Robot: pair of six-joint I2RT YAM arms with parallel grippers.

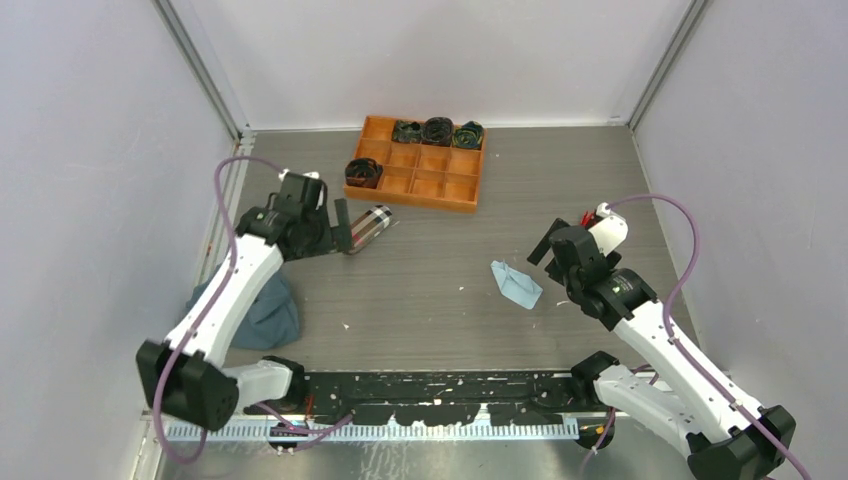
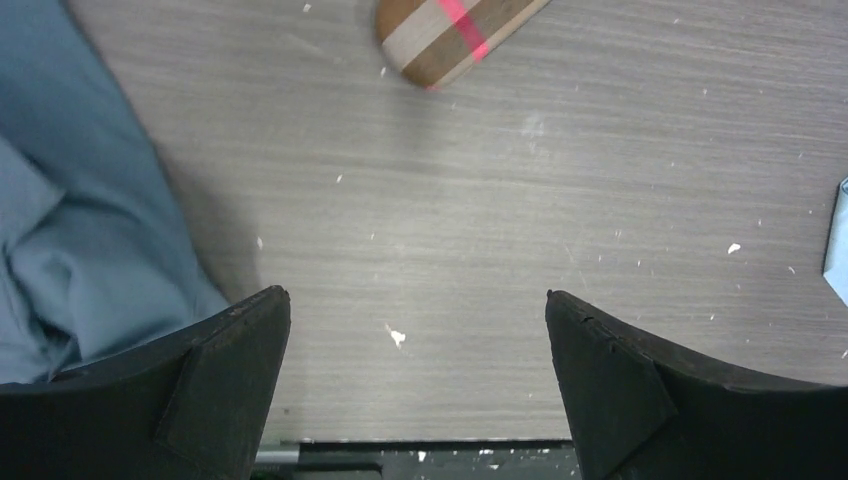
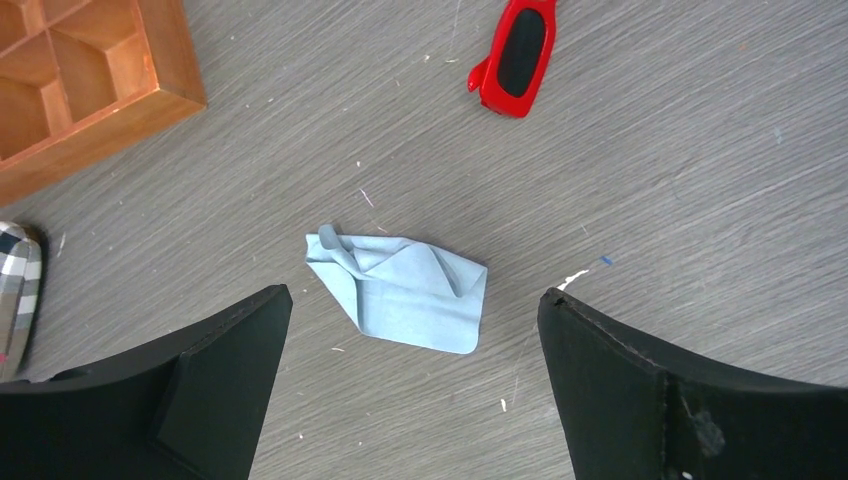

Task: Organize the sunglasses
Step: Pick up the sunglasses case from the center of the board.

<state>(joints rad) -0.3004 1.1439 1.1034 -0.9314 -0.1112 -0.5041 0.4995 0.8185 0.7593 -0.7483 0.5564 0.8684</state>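
Note:
The red sunglasses [image 3: 515, 55] lie on the table beyond a small light blue cloth [image 3: 400, 290]. In the top view only a red sliver of the sunglasses [image 1: 585, 218] shows behind the right wrist. My right gripper [image 3: 415, 293] hangs open by the far right edge of the cloth [image 1: 516, 284] and holds nothing. In the top view the right gripper [image 1: 556, 250] is right of the table's middle. My left gripper [image 2: 418, 300] is open over bare table, empty. The plaid glasses case [image 2: 455, 35] lies just beyond it. From above, the left gripper [image 1: 325, 232] sits beside the case [image 1: 367, 227].
An orange wooden tray [image 1: 425, 185] with compartments stands at the back, rolled dark items in a few of them. A larger blue-grey cloth [image 1: 262, 312] lies bunched by the left arm. A black rail [image 1: 430, 385] runs along the near edge.

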